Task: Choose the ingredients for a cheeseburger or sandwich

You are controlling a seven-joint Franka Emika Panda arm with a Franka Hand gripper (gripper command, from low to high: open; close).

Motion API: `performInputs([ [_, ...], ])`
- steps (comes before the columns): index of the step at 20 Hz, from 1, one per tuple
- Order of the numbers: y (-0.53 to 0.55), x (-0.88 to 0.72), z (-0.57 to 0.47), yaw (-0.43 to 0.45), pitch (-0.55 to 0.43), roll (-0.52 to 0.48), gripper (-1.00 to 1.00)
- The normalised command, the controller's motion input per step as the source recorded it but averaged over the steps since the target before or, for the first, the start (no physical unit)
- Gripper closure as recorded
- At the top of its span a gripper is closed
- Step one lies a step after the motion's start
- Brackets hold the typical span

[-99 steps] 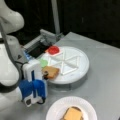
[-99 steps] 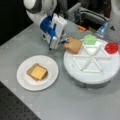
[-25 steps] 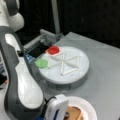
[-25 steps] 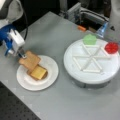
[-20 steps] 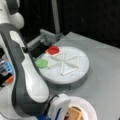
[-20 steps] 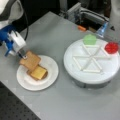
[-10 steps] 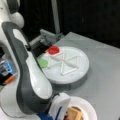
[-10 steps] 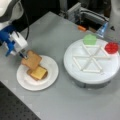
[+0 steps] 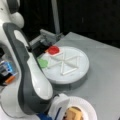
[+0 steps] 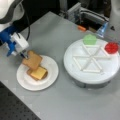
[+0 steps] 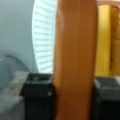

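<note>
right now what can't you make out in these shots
- Patty: only its edge visible in a front view; the cheese and the toast held above it cover the rest.
- Stack in a front view: cut off by the bottom edge and partly behind the arm.
- Gripper: the fingers' tips are hidden behind the toast.
- Wrist view: the toast fills the middle, hiding most of the plate.

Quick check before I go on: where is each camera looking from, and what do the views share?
Front view: behind the white arm, facing the divided tray.
Front view: opposite side, high, facing plate and tray; end effector at its left.
Wrist view: looks between the fingers at the toast square they clamp.
Shared: toast, plate.
</note>
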Motion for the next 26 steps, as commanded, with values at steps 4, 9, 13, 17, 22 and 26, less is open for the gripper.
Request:
performInputs([
  [4,0.41,-0.25,0.02,-0.219,-0.153,-0.221,1.00],
  [9,0.43,-0.21,0.00,-0.259,-0.180,-0.195,1.00],
  [13,0.45,-0.23,-0.01,-0.297,-0.198,-0.138,1.00],
  [17,0.40,-0.29,-0.03,-0.310,-0.212,-0.126,1.00],
  [22,0.35,-0.34,-0.03,-0.299,-0.233,-0.107,1.00],
  [26,0.33,-0.38,-0.06,-0.278,-0.265,-0.087,1.00],
])
